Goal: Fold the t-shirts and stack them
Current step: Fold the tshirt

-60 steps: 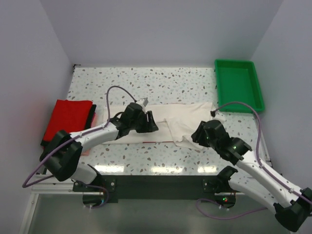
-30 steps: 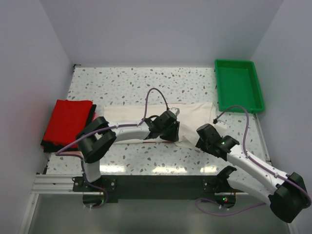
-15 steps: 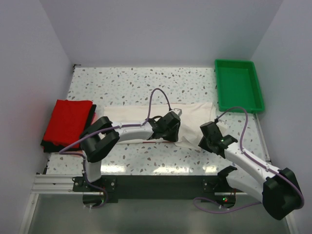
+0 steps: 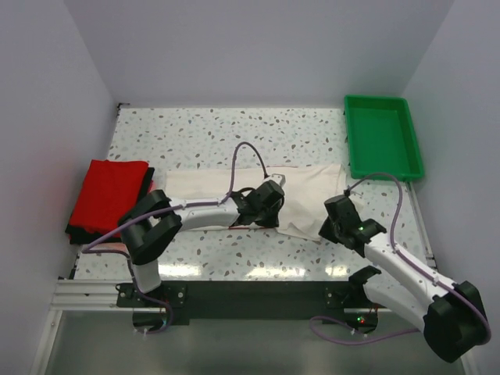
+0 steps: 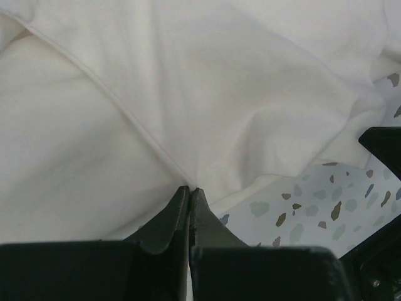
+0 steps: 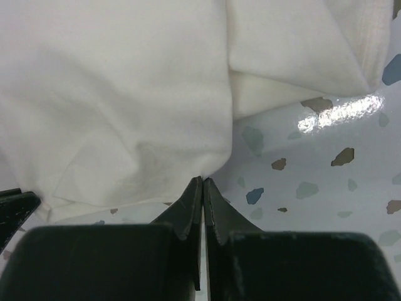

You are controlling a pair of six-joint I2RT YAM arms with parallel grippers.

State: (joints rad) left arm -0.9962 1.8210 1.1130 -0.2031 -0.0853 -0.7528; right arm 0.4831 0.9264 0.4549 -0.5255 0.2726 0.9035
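Observation:
A cream-white t-shirt [image 4: 234, 187] lies spread across the middle of the table, partly folded lengthwise. My left gripper [image 4: 278, 220] is shut on its near edge; the left wrist view shows the fingertips [image 5: 188, 189] pinching the cloth [image 5: 188, 94] at a seam. A hand's width to the right, my right gripper [image 4: 325, 232] is shut on the same near edge, its tips [image 6: 203, 179] nipping a fold of the shirt [image 6: 125, 94]. A folded red t-shirt [image 4: 109, 189] rests on a darker one at the table's left.
A green plastic tray [image 4: 383, 160] stands at the back right corner. The speckled table top [image 4: 234, 133] shows behind the shirt and along the near edge. White walls close in the left, back and right sides.
Both grippers have gone from open to shut on the cream shirt's near edge. The left gripper has shifted right, and the right one has settled down onto the cloth.

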